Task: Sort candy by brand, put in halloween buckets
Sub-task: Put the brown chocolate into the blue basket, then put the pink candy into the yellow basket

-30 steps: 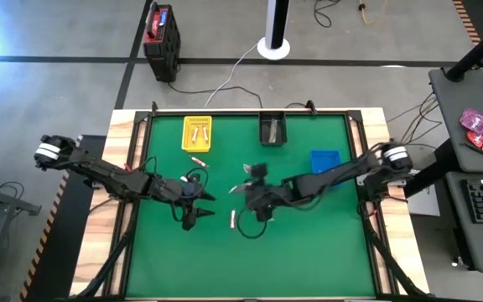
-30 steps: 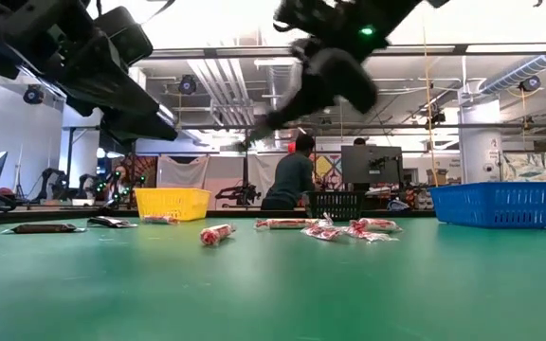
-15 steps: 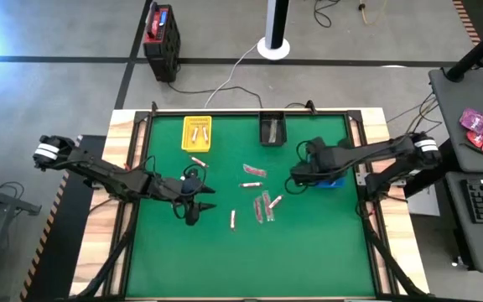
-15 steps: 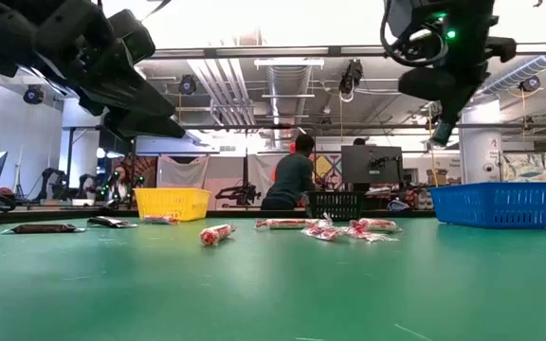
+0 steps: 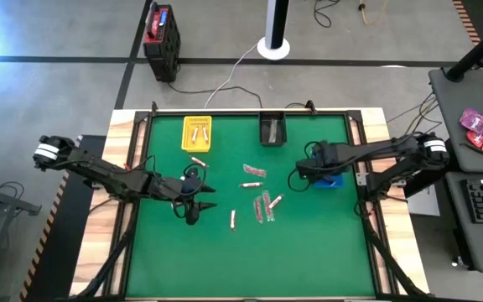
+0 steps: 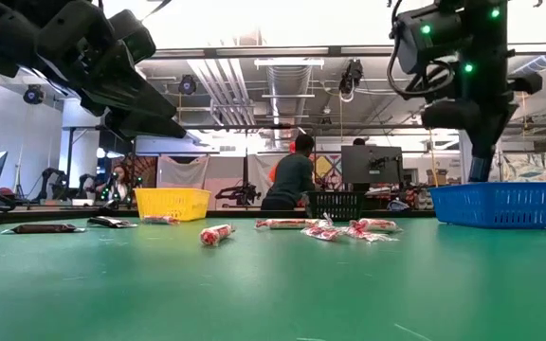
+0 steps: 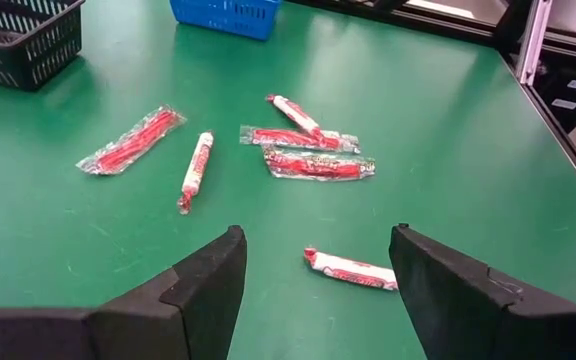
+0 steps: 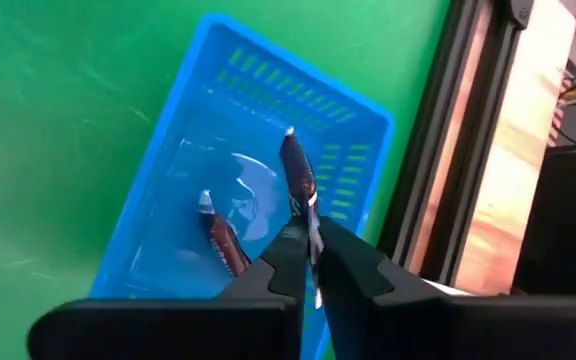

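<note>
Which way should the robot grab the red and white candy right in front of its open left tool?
Grab the nearest candy across its narrow middle, coming straight down. It lies flat and alone on the table, and the left tool is open wide enough to straddle it.

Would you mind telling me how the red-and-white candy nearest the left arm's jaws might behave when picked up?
The candy looks small and probably light. Its rounded body may roll if nudged sideways. The crimped wrapper ends look thin, so they would likely flex, and the open left gripper should probably close on the middle.

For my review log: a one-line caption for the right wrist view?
Right gripper holds a dark candy bar over the blue bucket, one bar already inside.
</note>
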You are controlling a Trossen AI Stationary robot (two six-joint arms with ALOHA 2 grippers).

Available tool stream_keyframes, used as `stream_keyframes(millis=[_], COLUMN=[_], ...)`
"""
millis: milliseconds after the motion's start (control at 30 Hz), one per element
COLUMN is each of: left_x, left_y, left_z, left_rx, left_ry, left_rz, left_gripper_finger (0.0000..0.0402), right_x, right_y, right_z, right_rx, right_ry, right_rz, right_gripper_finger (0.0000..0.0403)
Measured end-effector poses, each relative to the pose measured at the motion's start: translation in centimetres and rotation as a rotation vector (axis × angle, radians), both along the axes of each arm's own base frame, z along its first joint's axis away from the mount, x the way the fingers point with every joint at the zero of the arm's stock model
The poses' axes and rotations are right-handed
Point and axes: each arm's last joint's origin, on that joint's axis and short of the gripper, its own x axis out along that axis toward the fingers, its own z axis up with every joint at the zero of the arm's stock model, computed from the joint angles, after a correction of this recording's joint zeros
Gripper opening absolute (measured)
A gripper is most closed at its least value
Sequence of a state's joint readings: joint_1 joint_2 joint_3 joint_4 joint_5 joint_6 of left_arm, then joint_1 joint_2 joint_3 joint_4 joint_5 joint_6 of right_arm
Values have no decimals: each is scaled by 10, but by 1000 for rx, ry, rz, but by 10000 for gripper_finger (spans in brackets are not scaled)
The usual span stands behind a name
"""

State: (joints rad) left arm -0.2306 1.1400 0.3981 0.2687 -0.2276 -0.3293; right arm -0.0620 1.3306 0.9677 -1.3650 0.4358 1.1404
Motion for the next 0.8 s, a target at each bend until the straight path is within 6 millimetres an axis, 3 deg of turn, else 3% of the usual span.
stream_keyframes(millis=[233,500,633,800], left_x=[0,3,11,29], left_y=[0,3,10,19], left_z=[0,5,17,40], left_rx=[7,36,66,198], left_ry=[1,-59,-80,-5], left_rz=[1,-5,20,6], left_gripper_finger=[230,230,230,230], right_x=[2,15,34,64], right_y=[0,2,9,25], right_z=[-1,18,32,48], right_rx=[-1,-86,-157,-202], right_ry=[-21,-101,-217,-434], right_rz=[-1,78,238,573], right_gripper_finger=[76,131,145,155])
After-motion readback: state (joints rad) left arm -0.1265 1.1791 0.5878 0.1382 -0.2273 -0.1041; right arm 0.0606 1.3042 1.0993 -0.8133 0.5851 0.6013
